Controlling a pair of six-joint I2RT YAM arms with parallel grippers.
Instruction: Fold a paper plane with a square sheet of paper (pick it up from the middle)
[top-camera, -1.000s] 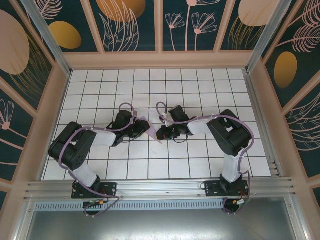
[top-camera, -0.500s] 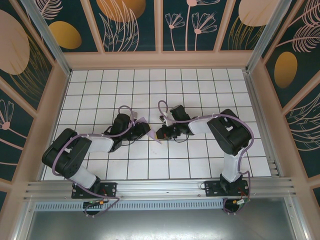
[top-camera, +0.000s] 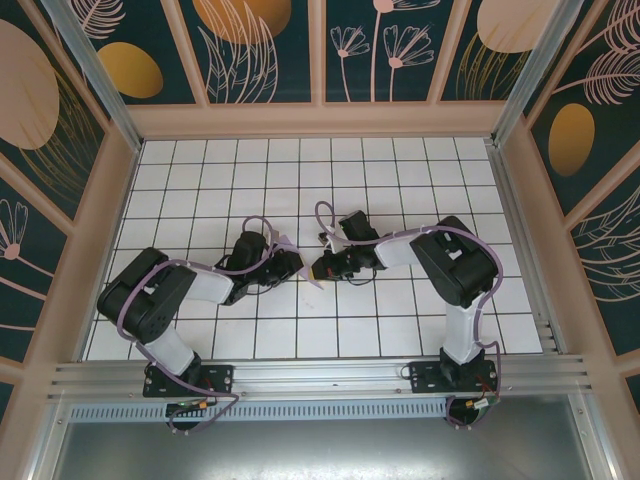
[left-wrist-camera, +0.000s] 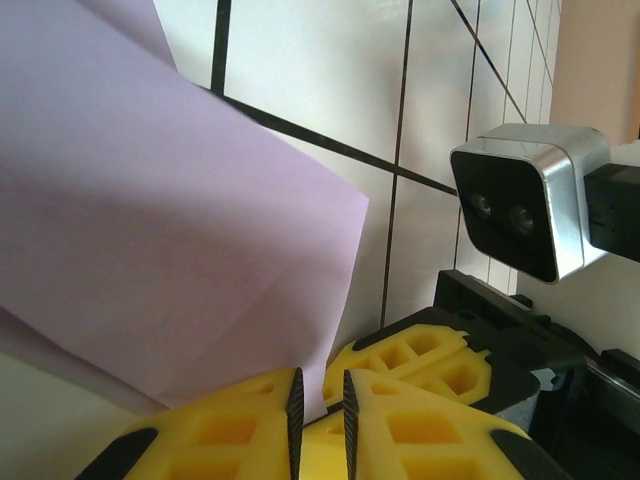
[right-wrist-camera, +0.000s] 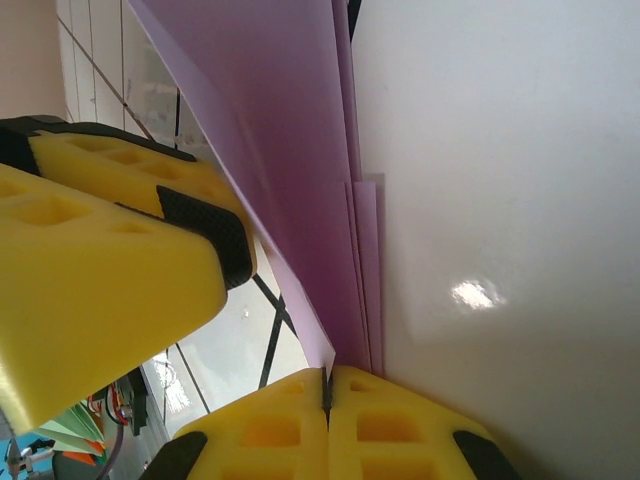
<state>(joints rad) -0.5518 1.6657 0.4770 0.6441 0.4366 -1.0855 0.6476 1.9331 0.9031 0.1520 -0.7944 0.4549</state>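
Top view: left pincer (top-camera: 287, 264) and right pincer (top-camera: 322, 267) meet tip to tip over the white tiled table (top-camera: 400, 180). The purple paper (top-camera: 284, 244) stands between them, off the tiles. One flap sticks out past the far side of the left pincer and a point pokes out on the near side of the right one.

Left wrist view: left pincer (left-wrist-camera: 320, 400) has its pads close together with a thin slit between them. The paper (left-wrist-camera: 170, 230) fans up and away from the tips, and its lower edge runs down into the slit. Pads are not pressed on it. A silver camera (left-wrist-camera: 525, 200) sits just beyond, to the right.

Right wrist view: right pincer (right-wrist-camera: 327, 385) is clamped tight on the paper (right-wrist-camera: 270, 170). Several folded layers run straight into the seam between its pads. A yellow finger (right-wrist-camera: 100, 270) of the left pincer lies just beside the sheet.
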